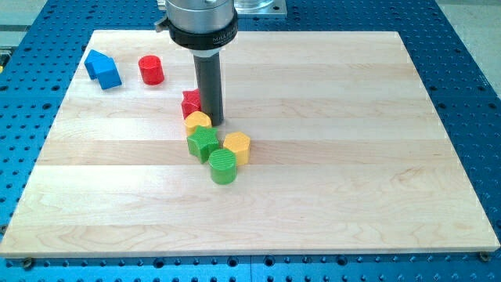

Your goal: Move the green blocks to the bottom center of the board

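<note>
A green star-shaped block (203, 143) lies near the board's middle left. A green cylinder (223, 166) sits just below and to its right, touching it. My tip (213, 121) rests on the board just above the green star, beside a yellow block (197, 121) on its left and a red block (191, 103) up and to the left. A yellow hexagonal block (237, 147) sits just off the green star's right side.
A blue triangular block (103, 69), a blue cube and a red cylinder (151, 70) lie at the view's top left. The wooden board (352, 157) sits on a blue perforated table. The arm's metal body (200, 19) hangs over the board's top edge.
</note>
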Available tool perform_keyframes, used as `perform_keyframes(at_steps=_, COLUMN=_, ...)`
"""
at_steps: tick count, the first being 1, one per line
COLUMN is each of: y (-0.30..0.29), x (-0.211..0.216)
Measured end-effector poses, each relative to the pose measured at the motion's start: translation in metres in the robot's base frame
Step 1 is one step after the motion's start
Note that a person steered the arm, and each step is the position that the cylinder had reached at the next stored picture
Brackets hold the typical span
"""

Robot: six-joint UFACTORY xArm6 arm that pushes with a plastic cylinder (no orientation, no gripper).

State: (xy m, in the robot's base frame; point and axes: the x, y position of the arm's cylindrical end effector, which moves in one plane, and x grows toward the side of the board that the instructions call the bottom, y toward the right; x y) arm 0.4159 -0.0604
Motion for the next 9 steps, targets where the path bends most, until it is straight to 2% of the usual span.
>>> perform_keyframes(at_steps=2, y=-0.048, x=-0.051)
perform_keyframes(at_steps=4, y=-0.040, x=-0.059)
perform_keyframes(at_steps=5, y=-0.026, x=-0.083)
perform_keyframes(at_steps=6, y=-0.026, x=-0.057)
perform_keyframes(at_steps=8, y=-0.031, x=0.036)
perform_keyframes(at_steps=9, y=-0.035, x=0.054)
